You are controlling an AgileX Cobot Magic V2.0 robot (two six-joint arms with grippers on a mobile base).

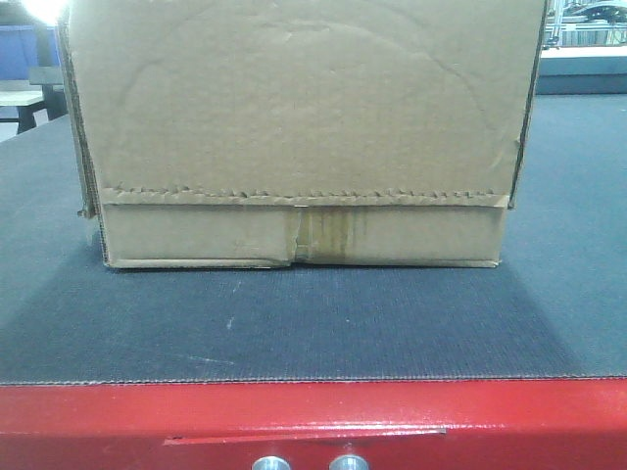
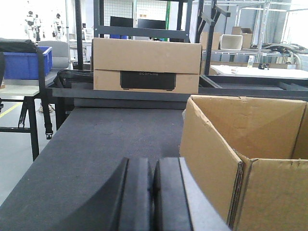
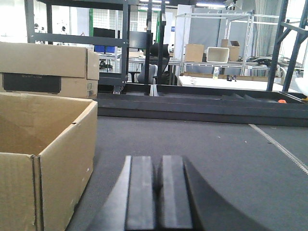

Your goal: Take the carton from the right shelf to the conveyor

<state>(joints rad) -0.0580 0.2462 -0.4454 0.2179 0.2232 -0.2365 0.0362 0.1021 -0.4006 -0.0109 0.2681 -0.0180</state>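
The brown carton (image 1: 294, 127) stands on the dark grey belt of the conveyor (image 1: 294, 328), just behind its red front frame (image 1: 294, 411). Its jagged flap seam and yellowed tape face the front camera. The carton's top is open in both wrist views. My left gripper (image 2: 153, 179) is shut with nothing in it, low over the belt just left of the carton (image 2: 250, 144). On the other side of the carton (image 3: 43, 144), my right gripper (image 3: 158, 179) hangs shut and empty too. Neither gripper touches the carton. The right shelf is out of view.
A second cardboard box (image 2: 147, 65) with a black label sits beyond the belt's far end, in front of a dark crossbar (image 2: 120, 94). A blue bin (image 2: 24, 62) rests on a table at the far left. Dark racks and tables stand behind. A pale stripe (image 3: 279, 149) runs along the belt's right side.
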